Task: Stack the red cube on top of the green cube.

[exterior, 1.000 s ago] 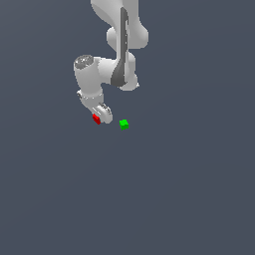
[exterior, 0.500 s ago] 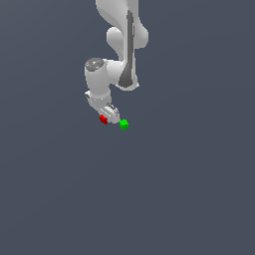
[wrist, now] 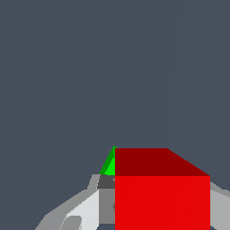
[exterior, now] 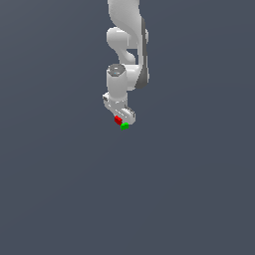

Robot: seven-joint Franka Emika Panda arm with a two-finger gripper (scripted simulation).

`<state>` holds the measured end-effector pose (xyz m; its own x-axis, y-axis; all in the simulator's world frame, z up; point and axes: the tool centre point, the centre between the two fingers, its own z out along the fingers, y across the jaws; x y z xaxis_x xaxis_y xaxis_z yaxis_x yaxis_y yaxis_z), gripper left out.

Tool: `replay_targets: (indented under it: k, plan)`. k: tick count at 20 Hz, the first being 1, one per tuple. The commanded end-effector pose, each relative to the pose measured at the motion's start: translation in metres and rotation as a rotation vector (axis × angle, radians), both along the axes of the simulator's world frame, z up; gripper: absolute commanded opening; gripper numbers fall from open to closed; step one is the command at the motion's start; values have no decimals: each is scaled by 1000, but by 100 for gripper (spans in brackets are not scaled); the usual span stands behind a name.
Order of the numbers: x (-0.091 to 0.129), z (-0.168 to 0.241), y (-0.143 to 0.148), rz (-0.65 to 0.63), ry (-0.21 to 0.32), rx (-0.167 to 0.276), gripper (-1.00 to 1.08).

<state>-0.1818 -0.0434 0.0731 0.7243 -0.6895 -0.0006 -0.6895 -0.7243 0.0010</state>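
The red cube (exterior: 118,119) hangs between the white fingers of my gripper (exterior: 119,119), which is shut on it. In the wrist view the red cube (wrist: 161,193) fills the lower middle, with a finger (wrist: 85,211) on one side of it and another at the frame's edge. The green cube (exterior: 124,126) lies on the grey floor just below the red cube and slightly toward the exterior view's right. Only a thin sliver of the green cube (wrist: 108,165) shows behind the red one in the wrist view. Whether the two cubes touch cannot be told.
A plain dark grey floor (exterior: 60,189) surrounds the cubes on all sides. The white arm (exterior: 127,45) rises from the gripper toward the top of the exterior view.
The gripper has carried the red cube toward the exterior view's right, from well apart from the green cube to just above it. The green cube has stayed put.
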Motion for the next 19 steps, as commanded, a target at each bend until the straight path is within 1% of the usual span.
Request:
replay_targets:
  k: [1,5,9,10,19]
  plan:
    - [-3,-5,13,-1,-1,0,-100]
    - [-5,-9,22,-1,-1,1,-100]
    - [-4,-10,22,-1,-1,1,-100]
    - [-4,-10,22,-1,-1,1,100]
    - [-4,-10,22,-1,-1,1,100]
